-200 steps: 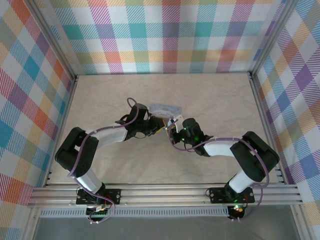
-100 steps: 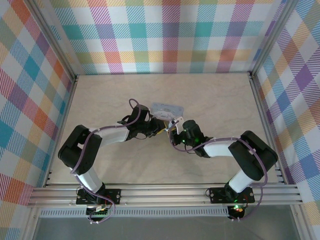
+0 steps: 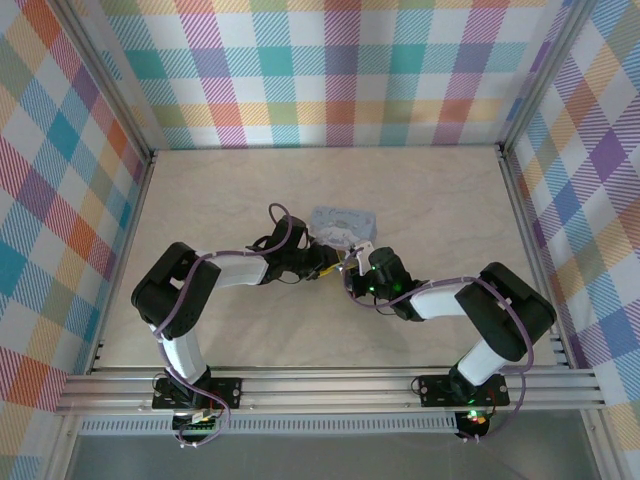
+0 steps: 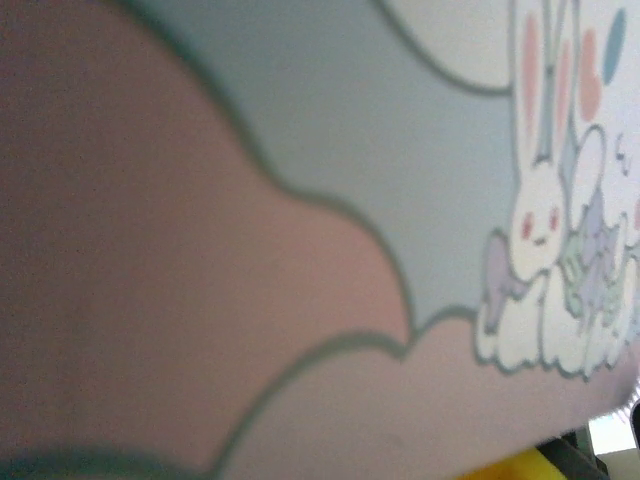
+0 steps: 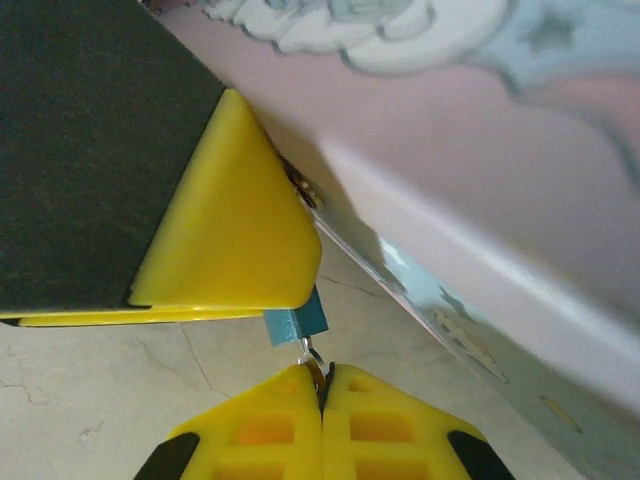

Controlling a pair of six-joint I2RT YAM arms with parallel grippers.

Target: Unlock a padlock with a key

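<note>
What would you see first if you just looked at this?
The cartoon bunny printed on the pale tin at the middle of the table. Right beside it, the right tool pinches a thin silvery piece sticking from the tiny blue padlock.

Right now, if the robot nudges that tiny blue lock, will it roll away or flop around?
Probably no rolling: the padlock looks boxy with flat faces, so it should slide. It looks tiny beside the right gripper, so it is likely light and easily knocked. It may swing, since a thin silvery piece links it to those shut fingertips.
</note>
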